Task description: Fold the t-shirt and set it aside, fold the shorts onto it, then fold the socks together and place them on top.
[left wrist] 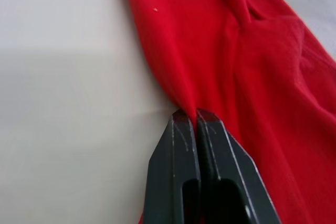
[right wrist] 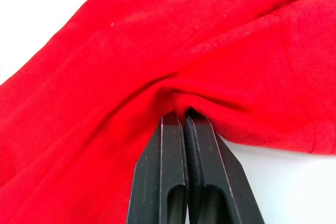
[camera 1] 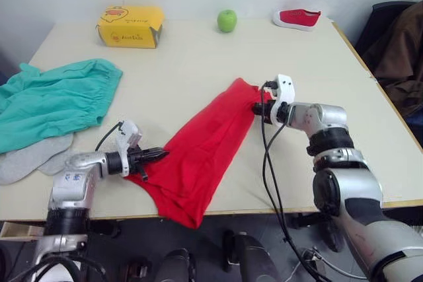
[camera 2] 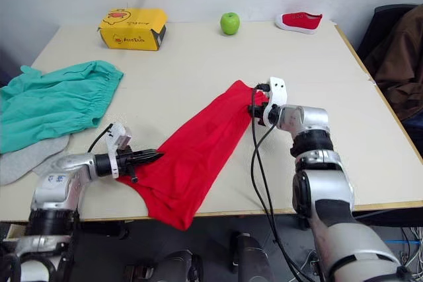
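The red t-shirt (camera 1: 201, 146) lies as a long slanted band across the table's middle, its lower end hanging over the front edge. My left gripper (camera 1: 158, 154) is shut on the shirt's left edge, the cloth pinched at its fingertips (left wrist: 181, 119). My right gripper (camera 1: 258, 107) is shut on the shirt's upper right end, a fold caught between its fingertips (right wrist: 173, 119). The teal shorts (camera 1: 53, 100) are spread at the table's left side. Grey socks (camera 1: 33, 156) lie partly under the shorts, near the front left.
A yellow box (camera 1: 130, 26), a green apple (camera 1: 227, 20) and a small red shoe (camera 1: 298, 18) stand along the table's far edge. A brown jacket on a chair (camera 1: 400, 51) is off the table's right side. Bare tabletop (camera 1: 185, 64) lies between shorts and shirt.
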Available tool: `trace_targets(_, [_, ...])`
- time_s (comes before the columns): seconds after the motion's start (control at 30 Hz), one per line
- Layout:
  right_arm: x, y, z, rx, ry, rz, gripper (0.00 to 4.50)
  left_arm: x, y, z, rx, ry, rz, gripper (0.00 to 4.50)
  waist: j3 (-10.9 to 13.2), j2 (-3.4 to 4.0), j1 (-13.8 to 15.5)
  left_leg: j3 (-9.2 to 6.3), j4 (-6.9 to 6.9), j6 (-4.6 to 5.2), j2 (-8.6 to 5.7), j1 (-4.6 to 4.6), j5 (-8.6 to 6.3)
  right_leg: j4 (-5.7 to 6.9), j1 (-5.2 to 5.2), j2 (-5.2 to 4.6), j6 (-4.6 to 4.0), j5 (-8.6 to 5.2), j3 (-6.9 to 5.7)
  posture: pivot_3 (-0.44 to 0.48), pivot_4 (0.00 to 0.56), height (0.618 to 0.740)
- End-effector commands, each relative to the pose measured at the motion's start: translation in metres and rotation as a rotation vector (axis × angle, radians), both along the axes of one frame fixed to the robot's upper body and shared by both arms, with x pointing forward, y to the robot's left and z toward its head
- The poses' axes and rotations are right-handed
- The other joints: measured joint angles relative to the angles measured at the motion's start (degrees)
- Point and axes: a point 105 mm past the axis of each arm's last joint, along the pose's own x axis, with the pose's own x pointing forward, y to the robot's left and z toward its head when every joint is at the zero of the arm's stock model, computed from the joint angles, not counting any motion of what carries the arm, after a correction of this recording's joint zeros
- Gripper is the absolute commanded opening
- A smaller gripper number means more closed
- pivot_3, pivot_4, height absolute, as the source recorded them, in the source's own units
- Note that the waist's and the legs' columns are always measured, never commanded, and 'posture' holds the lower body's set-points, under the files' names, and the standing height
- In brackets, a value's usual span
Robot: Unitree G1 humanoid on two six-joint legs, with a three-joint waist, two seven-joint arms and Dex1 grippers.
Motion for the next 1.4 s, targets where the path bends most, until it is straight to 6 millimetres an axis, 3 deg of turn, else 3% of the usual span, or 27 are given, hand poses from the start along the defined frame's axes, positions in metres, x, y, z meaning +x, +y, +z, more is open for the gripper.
trace_targets(0.03, [0.009,0.005,0.013,-0.043,-0.078,0.021,0.02,-0.010,-0.010,0.015,-0.060,-0.037,0.090,0.00,0.00,0.00,0.22,0.00,-0.01,-0.01,0.00,0.00,0.00,-0.01,0.00,0.00,0.00,0.00,0.00,0.000,0.150,0.740])
trace_targets(0.17, [0.011,0.010,0.018,-0.057,-0.098,0.044,0.02,-0.023,-0.017,0.013,-0.075,-0.027,0.150,0.00,0.00,0.00,0.20,0.00,-0.02,-0.03,0.00,-0.02,0.01,-0.03,0.00,0.00,0.00,0.00,-0.01,0.000,0.150,0.740])
trace_targets(0.37, [0.009,0.017,0.011,-0.142,-0.120,0.117,0.02,-0.025,-0.002,-0.001,-0.024,0.029,0.247,0.00,0.01,0.02,0.04,-0.01,-0.04,-0.10,0.00,0.02,0.04,0.00,0.00,0.02,-0.01,0.00,-0.01,0.000,0.150,0.740])
trace_targets(0.47, [0.007,0.018,0.009,-0.175,-0.144,0.163,0.00,-0.026,-0.003,-0.004,-0.012,0.034,0.235,0.61,0.01,0.02,0.13,-0.01,-0.05,-0.10,0.00,0.02,0.05,-0.01,0.00,0.02,-0.01,0.00,-0.02,0.000,0.150,0.740])
trace_targets(0.57, [0.006,0.016,0.016,-0.192,-0.192,0.202,0.00,-0.029,-0.003,-0.002,0.013,0.019,0.204,1.57,0.01,0.02,0.17,-0.01,-0.05,-0.11,0.00,0.01,0.05,-0.02,0.00,0.02,-0.01,0.00,-0.02,0.000,0.150,0.740])
trace_targets(0.7, [0.001,0.010,0.029,-0.149,-0.195,0.237,0.97,-0.030,0.005,0.019,0.011,-0.007,0.163,2.78,0.04,0.06,0.12,-0.02,-0.05,-0.13,0.00,0.01,0.04,-0.02,0.00,0.02,-0.01,0.00,-0.03,0.000,0.150,0.740])
trace_targets(0.87, [-0.016,-0.015,0.039,-0.183,-0.153,0.289,2.71,-0.033,0.014,0.047,0.026,-0.032,0.043,4.37,0.09,0.14,0.30,-0.12,-0.06,-0.16,0.00,-0.03,0.04,-0.06,-0.02,0.02,-0.06,-0.03,-0.08,0.000,0.150,0.740])
trace_targets(1.03, [-0.056,-0.030,0.045,-0.114,-0.060,0.321,4.45,-0.016,0.023,0.061,0.034,-0.029,0.003,4.50,0.11,0.18,0.63,-0.31,-0.08,-0.13,0.00,-0.18,0.02,-0.29,0.01,0.01,-0.04,-0.02,-0.21,0.000,0.150,0.740])
trace_targets(1.17, [-0.097,-0.025,0.041,-0.030,0.038,0.394,4.45,0.011,0.016,0.064,0.090,-0.023,-0.065,4.50,0.14,0.23,0.78,-0.36,-0.08,-0.14,0.00,-0.23,0.03,-0.33,-0.02,0.02,-0.03,-0.01,-0.29,0.000,0.150,0.740])
trace_targets(1.4, [-0.153,0.009,0.011,0.051,0.164,0.504,4.45,0.063,-0.015,0.065,0.088,-0.008,-0.134,4.50,0.14,0.22,0.98,-0.33,-0.07,-0.19,0.00,-0.18,0.05,-0.23,0.00,0.04,-0.01,0.00,-0.33,0.000,0.150,0.740])
